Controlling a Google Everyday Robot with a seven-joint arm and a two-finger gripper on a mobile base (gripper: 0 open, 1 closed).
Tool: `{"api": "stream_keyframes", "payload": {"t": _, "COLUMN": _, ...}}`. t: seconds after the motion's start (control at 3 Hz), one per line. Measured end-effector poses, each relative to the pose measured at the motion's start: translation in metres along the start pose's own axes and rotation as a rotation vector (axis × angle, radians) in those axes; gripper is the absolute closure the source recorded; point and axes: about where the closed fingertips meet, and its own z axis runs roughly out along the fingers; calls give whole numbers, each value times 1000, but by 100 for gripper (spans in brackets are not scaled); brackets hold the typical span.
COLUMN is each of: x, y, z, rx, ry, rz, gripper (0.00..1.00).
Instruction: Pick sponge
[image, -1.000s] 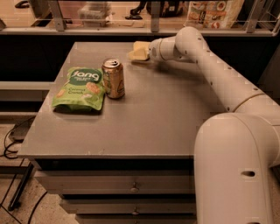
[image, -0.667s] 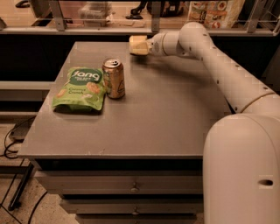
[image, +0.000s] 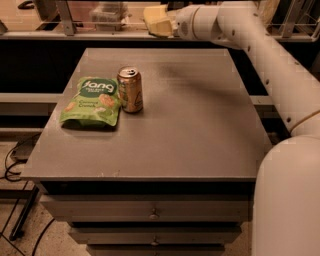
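The sponge (image: 153, 16), a pale yellow foam block, is held up in the air above the far edge of the grey table (image: 200, 125). My gripper (image: 161, 24) is at the top middle of the camera view, at the end of the white arm reaching in from the right. It is shut on the sponge, and its pale fingers blend with the foam. No sponge lies on the table top.
A tan drink can (image: 130, 89) stands upright on the left half of the table. A green snack bag (image: 93, 101) lies flat just left of the can. A rail and shelf (image: 75, 34) run behind the table. Drawers (image: 152, 215) are below the front edge.
The gripper has risen from the table's far edge with the sponge in it and now holds it well above the surface. The can and bag have not moved.
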Motion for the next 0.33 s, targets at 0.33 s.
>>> {"api": "stream_keyframes", "payload": {"t": 0.33, "x": 9, "y": -1, "z": 4, "rx": 2, "ry": 13, "rz": 14, "gripper": 100}}
